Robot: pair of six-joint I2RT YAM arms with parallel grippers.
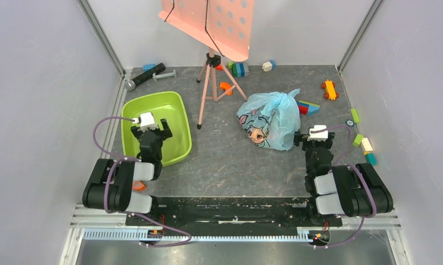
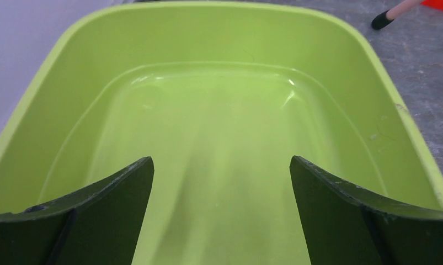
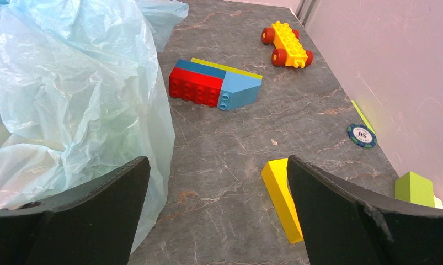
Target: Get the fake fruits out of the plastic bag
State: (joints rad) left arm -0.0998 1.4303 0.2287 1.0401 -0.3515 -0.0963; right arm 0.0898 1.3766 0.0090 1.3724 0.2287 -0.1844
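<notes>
The light-blue plastic bag [image 1: 270, 118] with the cartoon girl's face lies bunched on the grey table, right of centre. In the right wrist view it fills the left side [image 3: 70, 94]. No fake fruits show; whatever is in the bag is hidden by its crinkled film. My right gripper [image 1: 314, 137] is open and empty just at the bag's near right edge, its left finger beside the film [image 3: 218, 160]. My left gripper [image 1: 150, 126] is open and empty over the lime-green tub [image 1: 177, 105], whose bare inside fills the left wrist view [image 2: 222, 160].
A pink tripod [image 1: 211, 83] carrying a pink perforated board stands between tub and bag. Toy bricks lie right of the bag: a red-blue block [image 3: 213, 85], a yellow wedge [image 3: 279, 199], a yellow car [image 3: 287, 43], a chip [image 3: 362, 135]. Walls close in on both sides.
</notes>
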